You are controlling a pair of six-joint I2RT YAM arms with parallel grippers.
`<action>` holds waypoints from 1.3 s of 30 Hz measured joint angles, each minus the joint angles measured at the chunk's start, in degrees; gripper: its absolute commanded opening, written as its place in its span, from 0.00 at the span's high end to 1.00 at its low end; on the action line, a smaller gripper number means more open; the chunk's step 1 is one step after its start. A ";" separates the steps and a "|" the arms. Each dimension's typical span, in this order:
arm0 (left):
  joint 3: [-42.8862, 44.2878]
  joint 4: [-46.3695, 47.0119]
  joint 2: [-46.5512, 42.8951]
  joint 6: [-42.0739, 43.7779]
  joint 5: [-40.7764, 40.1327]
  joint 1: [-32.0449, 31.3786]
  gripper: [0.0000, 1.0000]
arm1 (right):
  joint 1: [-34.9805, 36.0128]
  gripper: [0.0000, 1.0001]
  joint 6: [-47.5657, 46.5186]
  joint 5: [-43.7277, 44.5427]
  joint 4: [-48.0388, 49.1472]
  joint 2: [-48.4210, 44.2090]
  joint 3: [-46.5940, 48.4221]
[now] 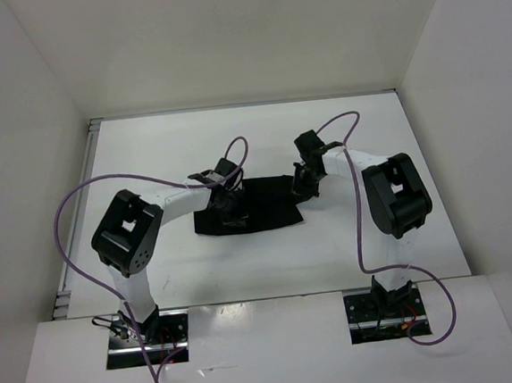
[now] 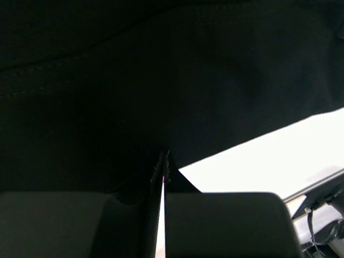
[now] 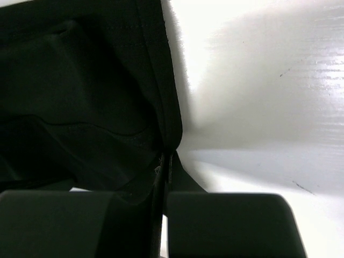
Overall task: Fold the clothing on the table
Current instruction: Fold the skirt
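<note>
Overhead, left gripper [image 1: 234,217] and right gripper [image 1: 302,187] tips blur into the black clothing [image 1: 267,210].

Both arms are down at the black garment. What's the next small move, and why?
Probably raise both arms a little, together. The left gripper and right gripper each appear to have their fingers shut on an edge of the clothing, which lies on the table. Lifting first should free the pinched cloth from the surface before any fold is carried across.

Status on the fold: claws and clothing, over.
Left claw shut on clothing edge. Right claw shut on its hem. Clothing lies on the table between them. No obstacle seen.
</note>
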 measured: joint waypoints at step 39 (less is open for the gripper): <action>-0.28 -2.23 -14.75 -0.37 -12.72 14.67 0.67 | 1.68 1.00 1.55 -16.11 -1.31 -14.82 3.08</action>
